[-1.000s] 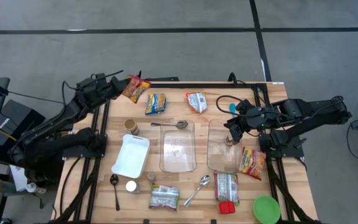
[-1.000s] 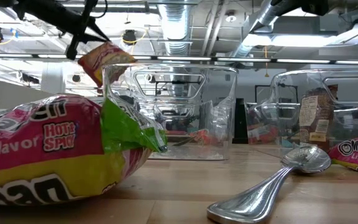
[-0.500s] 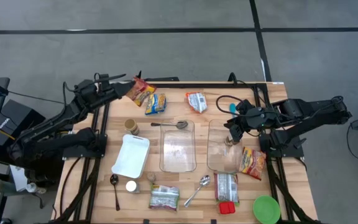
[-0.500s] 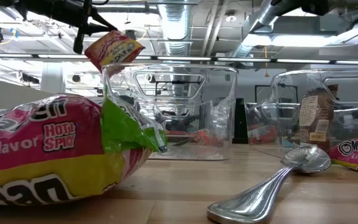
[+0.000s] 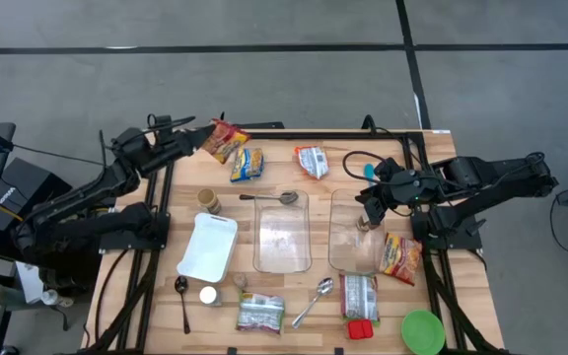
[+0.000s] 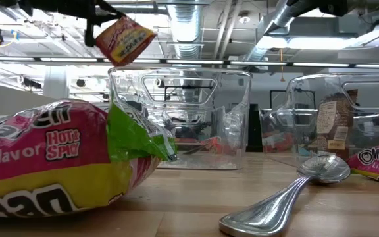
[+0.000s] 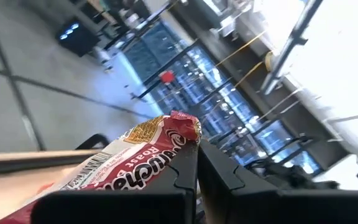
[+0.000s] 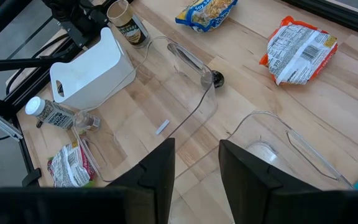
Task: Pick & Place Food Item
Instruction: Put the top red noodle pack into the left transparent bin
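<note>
1. A ramen pack point(image 6: 51, 164) and a spoon point(image 6: 288, 194) lie nearest on the bench point(image 5: 274, 212).
2. Two clear tubs point(image 5: 282, 233) stand mid-bench, likely targets.
3. The right hand point(image 5: 367, 200), part open and empty, waits above the right tub.
4. The left hand point(image 5: 197, 144), closed on a red packet point(image 5: 223, 141), holds it high over the far-left corner, clear for carrying.

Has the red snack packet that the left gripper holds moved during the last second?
Yes. In the high view the red snack packet, held by the left gripper, has shifted rightward, toward the yellow-and-blue packet lying still on the wooden table.
</note>
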Controlling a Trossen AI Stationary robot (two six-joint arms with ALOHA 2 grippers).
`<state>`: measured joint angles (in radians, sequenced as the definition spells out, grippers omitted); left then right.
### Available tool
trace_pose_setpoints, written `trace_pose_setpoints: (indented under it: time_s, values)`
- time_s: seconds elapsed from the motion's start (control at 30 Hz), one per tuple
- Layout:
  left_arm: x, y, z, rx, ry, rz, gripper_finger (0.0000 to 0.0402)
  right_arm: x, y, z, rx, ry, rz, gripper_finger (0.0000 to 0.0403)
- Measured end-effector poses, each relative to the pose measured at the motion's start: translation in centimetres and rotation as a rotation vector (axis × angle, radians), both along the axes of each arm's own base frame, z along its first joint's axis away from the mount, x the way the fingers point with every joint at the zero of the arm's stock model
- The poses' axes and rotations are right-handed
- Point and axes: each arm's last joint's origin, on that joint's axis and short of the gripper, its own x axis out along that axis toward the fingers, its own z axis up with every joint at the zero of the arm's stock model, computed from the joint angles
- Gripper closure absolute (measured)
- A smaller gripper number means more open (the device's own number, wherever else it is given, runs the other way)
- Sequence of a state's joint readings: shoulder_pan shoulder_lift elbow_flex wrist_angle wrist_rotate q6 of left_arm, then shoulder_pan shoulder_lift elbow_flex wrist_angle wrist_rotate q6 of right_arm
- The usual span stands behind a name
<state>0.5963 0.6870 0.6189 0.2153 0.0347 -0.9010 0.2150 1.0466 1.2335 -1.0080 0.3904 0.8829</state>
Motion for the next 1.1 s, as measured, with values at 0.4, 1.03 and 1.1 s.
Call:
trace_pose_setpoints:
  time_s: [0.4, 1.03, 1.1]
  values:
    - [2.5, -1.5, 0.8, 0.065, -0.115, -0.153, 0.0401, 0.1, -0.2, 0.1, -0.009, -0.012, -0.023, 0.0284]
    - [10.1, -4.9, -3.9, 0.087, 0.107, -0.287, 0.0401, 0.7, -0.4, 0.7, 0.008, -0.105, -0.043, 0.0284]
    - [10.6, -5.3, -4.4, 0.078, 0.129, -0.270, 0.0401, 0.9, -0.4, 0.9, 0.012, -0.125, -0.043, 0.0284]
